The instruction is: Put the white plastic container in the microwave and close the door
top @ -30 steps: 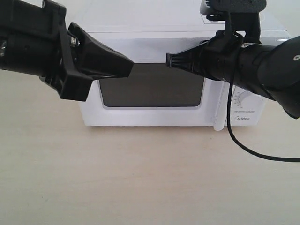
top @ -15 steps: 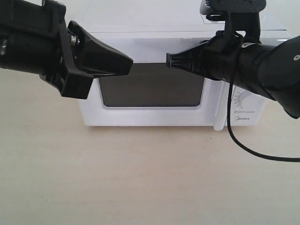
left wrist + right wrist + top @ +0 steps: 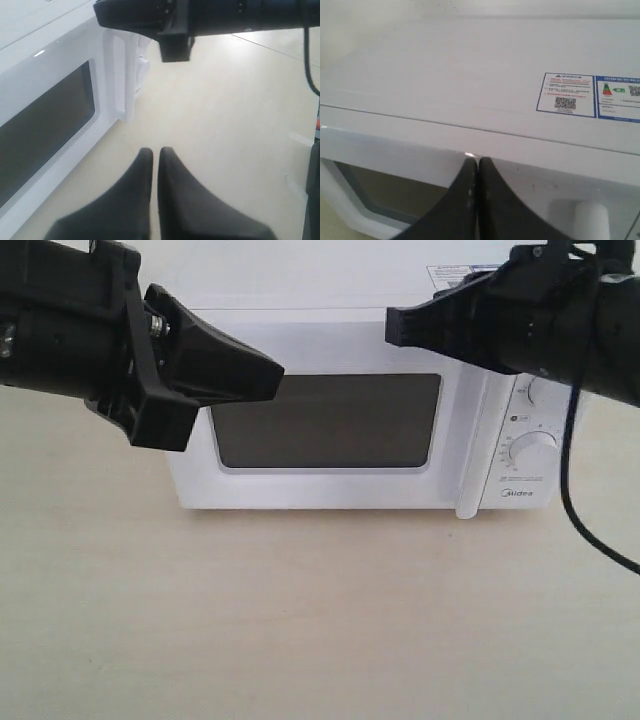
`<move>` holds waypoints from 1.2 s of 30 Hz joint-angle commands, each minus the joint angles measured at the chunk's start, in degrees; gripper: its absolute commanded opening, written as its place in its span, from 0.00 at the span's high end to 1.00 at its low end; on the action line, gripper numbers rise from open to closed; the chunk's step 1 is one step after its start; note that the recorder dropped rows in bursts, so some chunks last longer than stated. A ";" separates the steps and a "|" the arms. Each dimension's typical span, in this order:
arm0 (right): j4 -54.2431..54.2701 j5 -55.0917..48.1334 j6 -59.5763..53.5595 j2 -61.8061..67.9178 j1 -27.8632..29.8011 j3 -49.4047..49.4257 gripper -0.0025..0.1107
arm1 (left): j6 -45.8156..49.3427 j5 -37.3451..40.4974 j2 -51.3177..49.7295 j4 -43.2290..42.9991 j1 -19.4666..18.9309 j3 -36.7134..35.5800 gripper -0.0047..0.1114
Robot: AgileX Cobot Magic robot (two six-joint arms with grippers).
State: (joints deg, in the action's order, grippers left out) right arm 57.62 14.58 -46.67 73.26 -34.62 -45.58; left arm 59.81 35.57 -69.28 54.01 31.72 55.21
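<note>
On my left wrist feed, the left tool (image 3: 154, 151) has its two dark fingers (image 3: 180, 200) pressed together, hanging over the pale surface (image 3: 230, 130). Beside it I see the microwave (image 3: 35, 35). Its door (image 3: 102, 125) sits flush with the body, with a dark window (image 3: 40, 130) and a white bar handle (image 3: 120, 75). A knob (image 3: 143, 70) sits just past the handle. The black right arm (image 3: 215, 12) crosses near the handle's end.

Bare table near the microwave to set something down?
The pale wooden tabletop in front of the white boxy microwave and its closed, dark-windowed door is bare; the left wrist view shows more past the knob side. Crowded: the left gripper and right gripper, both shut, hang before the door's top.
</note>
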 commanded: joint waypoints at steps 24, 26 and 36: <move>0.24 -8.78 -3.16 -30.32 0.34 11.28 0.98 | -0.31 0.00 0.28 1.12 0.35 0.49 0.92; 0.24 -8.78 -3.16 -30.32 0.34 11.28 0.98 | -0.31 0.00 0.28 1.12 0.35 0.49 0.92; 0.24 -8.78 -3.16 -30.32 0.34 11.28 0.98 | 0.72 -0.09 1.96 -1.70 0.00 0.49 0.92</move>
State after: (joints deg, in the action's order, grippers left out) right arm 58.01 5.39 -49.76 43.20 -34.62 -34.63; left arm 59.71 35.57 -69.14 54.41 31.72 55.21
